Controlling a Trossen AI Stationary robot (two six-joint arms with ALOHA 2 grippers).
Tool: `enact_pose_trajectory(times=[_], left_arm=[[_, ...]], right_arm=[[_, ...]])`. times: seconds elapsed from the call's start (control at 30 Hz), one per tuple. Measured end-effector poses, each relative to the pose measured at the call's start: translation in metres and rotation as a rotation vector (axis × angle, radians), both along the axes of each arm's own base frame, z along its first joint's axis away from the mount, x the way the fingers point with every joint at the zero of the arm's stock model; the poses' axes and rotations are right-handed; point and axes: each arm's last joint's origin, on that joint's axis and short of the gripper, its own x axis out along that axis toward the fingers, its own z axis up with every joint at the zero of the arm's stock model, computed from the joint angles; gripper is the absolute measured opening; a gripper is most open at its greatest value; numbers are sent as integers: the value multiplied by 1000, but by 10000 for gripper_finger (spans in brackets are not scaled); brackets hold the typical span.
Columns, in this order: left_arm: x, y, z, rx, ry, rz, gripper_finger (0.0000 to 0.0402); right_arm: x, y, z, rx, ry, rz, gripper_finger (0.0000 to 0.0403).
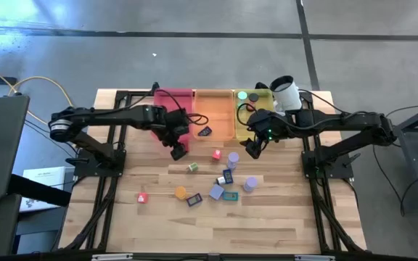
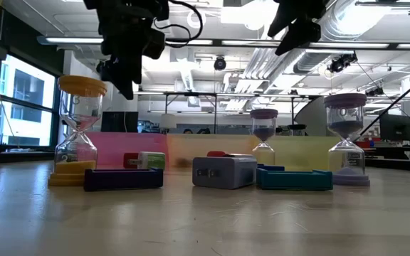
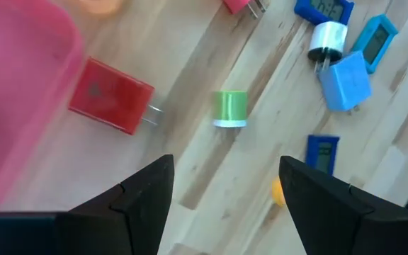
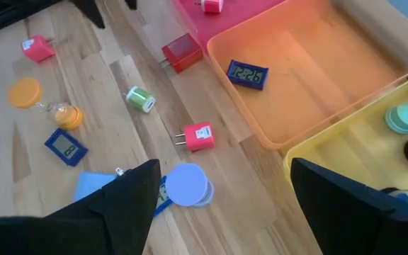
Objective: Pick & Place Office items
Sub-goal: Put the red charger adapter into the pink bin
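Note:
Small office items lie scattered on the wooden table: a green plug [image 1: 192, 167], a pink plug [image 1: 216, 154], lavender hourglasses [image 1: 232, 157], dark blue and teal timers [image 1: 230, 195], an orange hourglass [image 1: 181, 192] and a red block [image 1: 142, 197]. My left gripper [image 1: 178, 151] hangs open above the table near the pink tray [image 1: 173, 101]; in its wrist view its fingers [image 3: 222, 195] stand over bare wood, with a red plug block [image 3: 112, 95] and the green plug [image 3: 229, 108] ahead. My right gripper [image 1: 252, 148] is open in front of the yellow tray [image 1: 263, 109], above the lavender hourglass [image 4: 188, 185].
Three trays stand side by side at the far edge: pink, orange [image 1: 212, 109] and yellow. A dark blue timer [image 4: 246, 74] lies in the orange tray; round pieces [image 4: 404, 118] lie in the yellow one. A white cup [image 1: 285, 93] stands behind the right arm. The nearest quarter of the table [image 1: 216, 232] is bare wood.

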Motion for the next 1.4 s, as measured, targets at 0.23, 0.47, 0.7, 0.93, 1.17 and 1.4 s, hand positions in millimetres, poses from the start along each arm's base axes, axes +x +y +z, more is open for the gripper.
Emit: enact_pose_trajectory(times=[0.23,0.47,0.7,0.93,1.17,1.4], left_arm=[[6,-15,-6,-26,60,293,248],[17,-9,-25,-79,133,771,248],[30,4,-52,-79,221,769,248],[38,18,-76,-163,312,762,248],[39,28,-81,-151,311,783,248],[41,33,-80,-138,267,807,248]], right_arm=[[0,7,0,13,-3,14,306],[1,12,1,15,-13,28,306],[1,12,0,34,-16,11,306],[1,18,0,44,-18,23,306],[0,21,0,43,-17,35,306],[0,21,0,37,-17,30,306]])
